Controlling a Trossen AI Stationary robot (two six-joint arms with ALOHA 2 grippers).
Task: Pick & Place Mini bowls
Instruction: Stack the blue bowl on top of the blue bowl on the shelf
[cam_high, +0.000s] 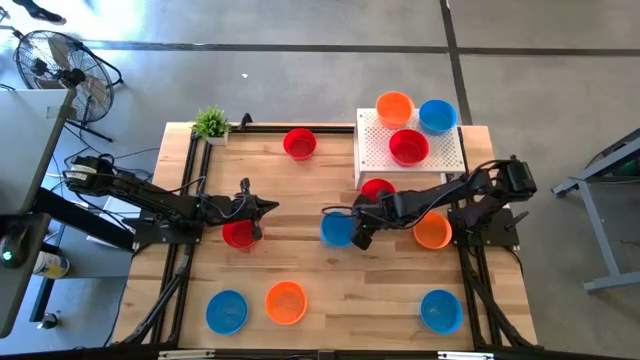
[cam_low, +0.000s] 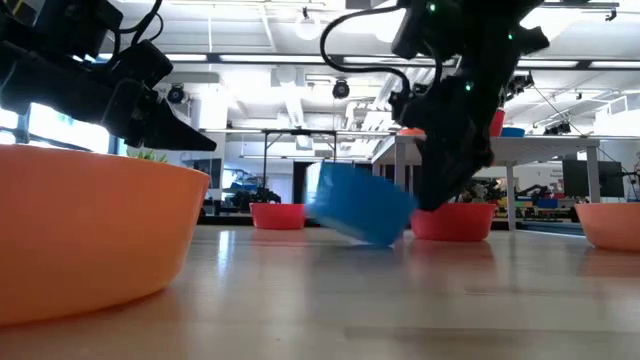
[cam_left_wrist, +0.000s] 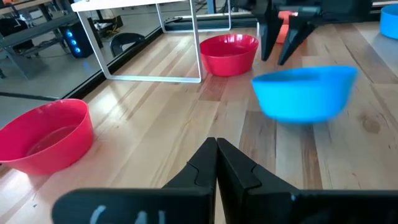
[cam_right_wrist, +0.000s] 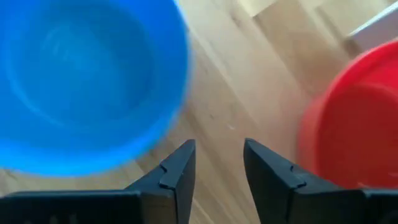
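A blue mini bowl (cam_high: 336, 229) is blurred and tilted near the table's middle (cam_low: 360, 205), its lower edge close to the wood. My right gripper (cam_right_wrist: 217, 163) stands open just beside it on the right (cam_high: 360, 230), pointing steeply down, with bare table between its fingers. A red mini bowl (cam_high: 377, 188) sits under that arm. My left gripper (cam_high: 270, 207) is shut and hovers over the table left of centre, a red mini bowl (cam_high: 238, 234) resting just beside it. An orange mini bowl (cam_high: 432, 232) sits by the right arm's base.
A white perforated stand (cam_high: 452, 150) at the back right carries a red bowl (cam_high: 408, 146); an orange (cam_high: 394, 106) and a blue bowl (cam_high: 437, 116) sit at its far edge. Another red bowl (cam_high: 299, 143) and a plant (cam_high: 211, 124) stand at the back. Blue (cam_high: 226, 311), orange (cam_high: 286, 302) and blue (cam_high: 441, 310) bowls line the near edge.
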